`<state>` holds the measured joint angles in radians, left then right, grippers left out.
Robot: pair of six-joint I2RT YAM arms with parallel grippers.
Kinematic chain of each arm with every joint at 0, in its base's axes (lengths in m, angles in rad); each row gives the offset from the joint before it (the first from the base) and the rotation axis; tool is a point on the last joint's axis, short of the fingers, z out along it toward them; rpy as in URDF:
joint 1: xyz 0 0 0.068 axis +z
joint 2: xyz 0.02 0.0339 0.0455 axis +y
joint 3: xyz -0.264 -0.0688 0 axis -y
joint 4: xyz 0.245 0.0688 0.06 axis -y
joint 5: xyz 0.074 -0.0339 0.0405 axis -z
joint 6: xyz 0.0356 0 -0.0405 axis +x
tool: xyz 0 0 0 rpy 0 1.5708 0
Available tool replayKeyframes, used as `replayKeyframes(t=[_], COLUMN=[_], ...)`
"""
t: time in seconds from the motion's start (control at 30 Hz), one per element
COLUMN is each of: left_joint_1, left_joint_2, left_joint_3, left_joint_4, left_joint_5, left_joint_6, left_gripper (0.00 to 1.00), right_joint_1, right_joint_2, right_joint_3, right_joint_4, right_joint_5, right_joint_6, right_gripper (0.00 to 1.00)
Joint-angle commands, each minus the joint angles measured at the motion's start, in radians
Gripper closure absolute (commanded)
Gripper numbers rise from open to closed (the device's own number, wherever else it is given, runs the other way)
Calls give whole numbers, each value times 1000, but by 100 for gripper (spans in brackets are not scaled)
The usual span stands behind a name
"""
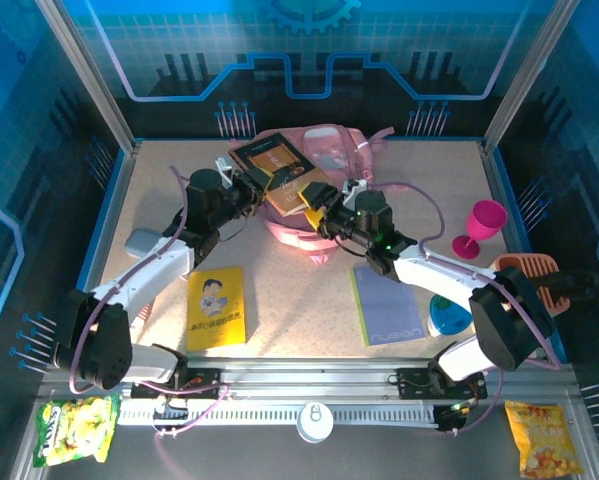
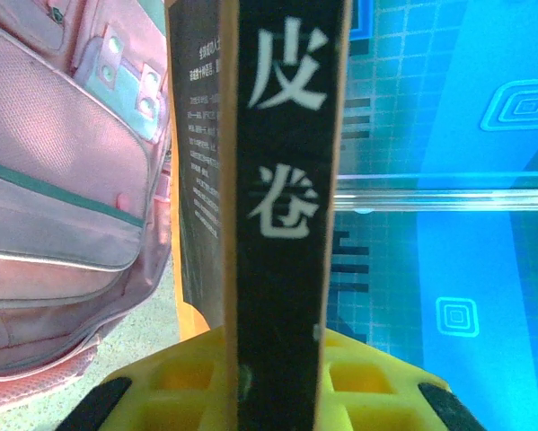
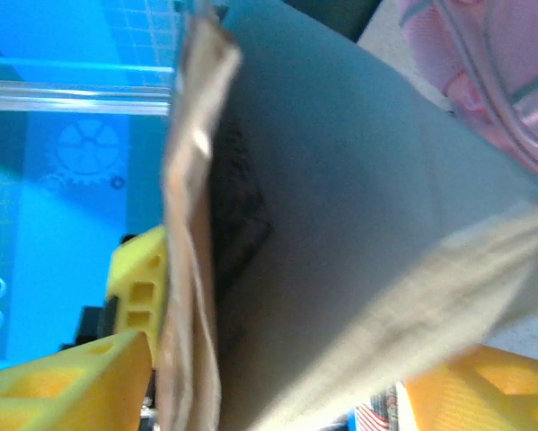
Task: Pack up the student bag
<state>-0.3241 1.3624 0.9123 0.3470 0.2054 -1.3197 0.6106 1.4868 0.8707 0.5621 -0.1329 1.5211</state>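
Left fingers (image 2: 183, 373) pinched tight on black spine of book (image 1: 279, 168). Book hangs over left part of student bag (image 1: 357, 150), at far middle of tabletop (image 1: 289, 290). Right fingers (image 3: 80, 382) straddle book's other edge, set wide; grip unclear, picture blurred. Bare tabletop between yellow booklet (image 1: 216, 307) and grey-blue notebook (image 1: 387, 305).

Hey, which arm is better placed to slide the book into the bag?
Left. Its claw is shut on the book's spine, right next to the bag. The right claw just straddles another edge of the book, and its hold is unclear.
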Motion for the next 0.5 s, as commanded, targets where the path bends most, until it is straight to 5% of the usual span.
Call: replayKeyframes(t=[0.0, 0.33, 0.47], left_joint_1=[-4, -5, -10], left_joint_2=[-12, -26, -6], left_joint_3=[27, 17, 49], left_joint_4=[109, -8, -150], left_joint_5=[0, -10, 30], left_joint_6=[-24, 61, 196], left_gripper=[90, 77, 57], right_joint_1=[10, -28, -67], right_joint_2=[32, -23, -79], right_joint_3=[63, 65, 40], right_joint_4=[95, -8, -64], right_joint_5=[28, 39, 43], right_joint_6=[3, -56, -146], right_gripper=[30, 81, 93])
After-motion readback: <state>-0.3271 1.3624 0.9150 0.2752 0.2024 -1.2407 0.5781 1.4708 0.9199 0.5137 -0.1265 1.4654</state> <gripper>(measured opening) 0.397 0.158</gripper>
